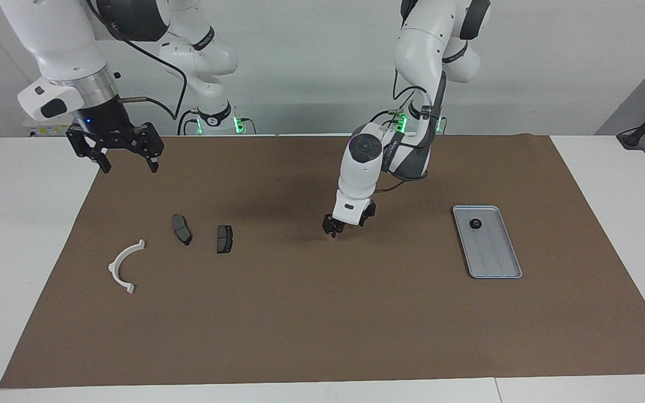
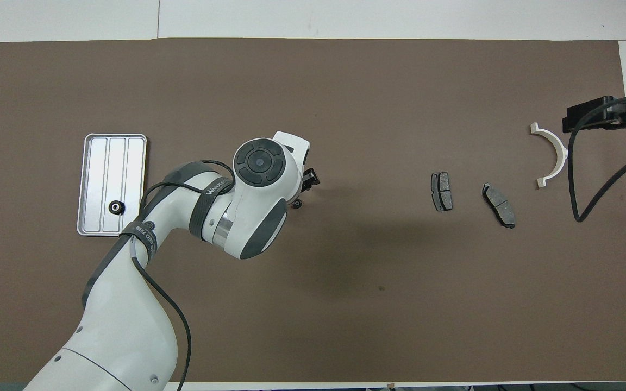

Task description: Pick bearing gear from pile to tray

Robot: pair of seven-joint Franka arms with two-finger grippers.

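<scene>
Clock reference: overhead view, 12 o'clock is the table end farthest from me.
Writing: the strap on my left arm point(image 2: 204, 201) carries white lettering that starts "WAN"; I cannot read the rest.
Gear in tray point(image 2: 116, 207): small, black, round with a toothed rim, lying at the 6 o'clock end of the tray point(image 2: 86, 184).
Tray: grey-blue, grooved lengthwise, at 9 o'clock on the brown mat point(image 2: 313, 326).
Loose gear point(image 2: 296, 203): small and black, near mat centre and partly under my left gripper point(image 1: 332, 230).
Left gripper: low over the loose gear; open, holding nothing.
Right gripper point(image 1: 127, 163): high over the mat's 3 o'clock edge, fingers spread, holding nothing.
Pile: two dark brake pads point(image 1: 181, 229) at 3 o'clock and a white arc point(image 1: 124, 267) at 2 o'clock.
</scene>
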